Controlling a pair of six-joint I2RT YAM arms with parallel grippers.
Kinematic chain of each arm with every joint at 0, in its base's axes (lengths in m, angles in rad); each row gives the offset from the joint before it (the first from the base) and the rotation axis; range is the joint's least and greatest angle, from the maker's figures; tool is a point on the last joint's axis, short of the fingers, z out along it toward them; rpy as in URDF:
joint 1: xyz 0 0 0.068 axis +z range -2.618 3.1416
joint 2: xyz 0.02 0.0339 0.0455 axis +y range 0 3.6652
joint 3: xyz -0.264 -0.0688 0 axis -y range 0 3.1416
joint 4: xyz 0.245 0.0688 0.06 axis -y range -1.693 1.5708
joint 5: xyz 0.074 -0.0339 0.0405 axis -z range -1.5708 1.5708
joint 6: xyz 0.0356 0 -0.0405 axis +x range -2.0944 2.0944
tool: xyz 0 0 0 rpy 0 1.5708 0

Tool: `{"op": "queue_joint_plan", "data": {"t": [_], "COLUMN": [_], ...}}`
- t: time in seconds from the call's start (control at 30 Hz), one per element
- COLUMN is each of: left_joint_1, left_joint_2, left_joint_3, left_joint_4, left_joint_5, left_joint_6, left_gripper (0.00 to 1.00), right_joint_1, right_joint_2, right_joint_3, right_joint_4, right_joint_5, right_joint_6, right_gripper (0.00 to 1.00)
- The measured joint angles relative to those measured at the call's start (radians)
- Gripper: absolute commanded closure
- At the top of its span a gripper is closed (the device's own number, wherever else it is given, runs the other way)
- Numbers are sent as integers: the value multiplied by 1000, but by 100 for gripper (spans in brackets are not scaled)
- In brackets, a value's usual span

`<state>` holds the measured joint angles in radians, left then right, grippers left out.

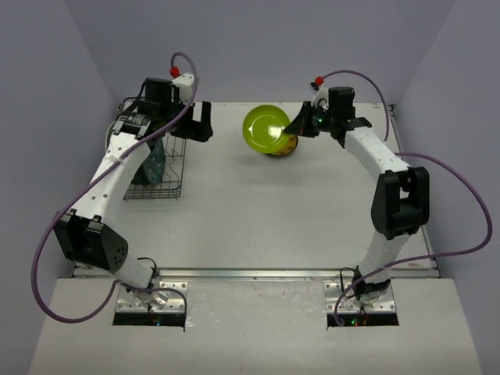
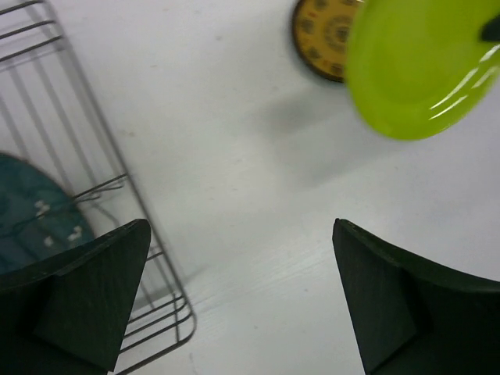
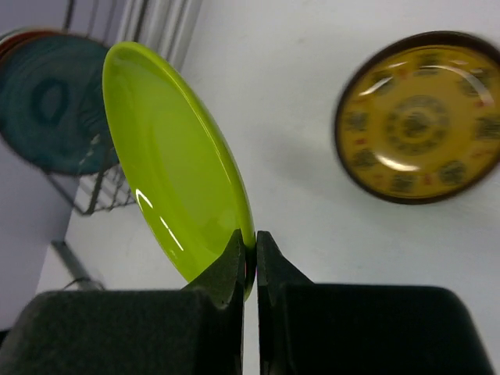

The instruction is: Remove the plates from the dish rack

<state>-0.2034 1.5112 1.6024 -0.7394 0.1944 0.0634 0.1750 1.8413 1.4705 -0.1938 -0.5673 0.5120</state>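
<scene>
I see my right arm stretched to the far middle of the table (image 1: 234, 226), right gripper (image 3: 250, 246) pinched on the rim of the one lime-green plate (image 3: 176, 164), tilted above the one yellow plate (image 3: 418, 117) — my left gripper (image 2: 242, 230) hangs wide and empty beside the dish rack (image 1: 173, 168), one teal plate (image 1: 152, 164) upright inside.

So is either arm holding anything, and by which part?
The right tool pinches the lime-green plate by its rim. The left tool is open and holds nothing.
</scene>
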Motion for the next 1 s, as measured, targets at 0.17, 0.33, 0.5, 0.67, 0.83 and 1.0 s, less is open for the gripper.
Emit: {"op": "queue_joint_plan", "data": {"t": [0.17, 0.33, 0.5, 0.67, 0.83, 1.0], "left_joint_1": [73, 62, 60, 60, 60, 60], "left_joint_2": [-1, -14, -50, -89, -111, -113], "left_joint_3": [-4, -42, -103, -138, -156, -161], "left_joint_4": [25, 49, 69, 79, 93, 101], "left_joint_5": [-123, -204, -266, -314, -344, -438], "left_joint_6": [-24, -35, -37, -37, -36, -25], "left_gripper": [0, 0, 0, 0, 0, 11], "right_joint_1": [-75, -66, -55, -56, -62, -63], "right_joint_2": [155, 288, 411, 485, 524, 523], "right_joint_3": [163, 269, 366, 401, 439, 443], "right_joint_4": [-83, -129, -170, -191, -211, -243], "right_joint_5": [152, 225, 258, 279, 276, 280], "right_joint_6": [11, 17, 16, 16, 13, -10], "right_gripper": [100, 100, 100, 92, 27, 10]}}
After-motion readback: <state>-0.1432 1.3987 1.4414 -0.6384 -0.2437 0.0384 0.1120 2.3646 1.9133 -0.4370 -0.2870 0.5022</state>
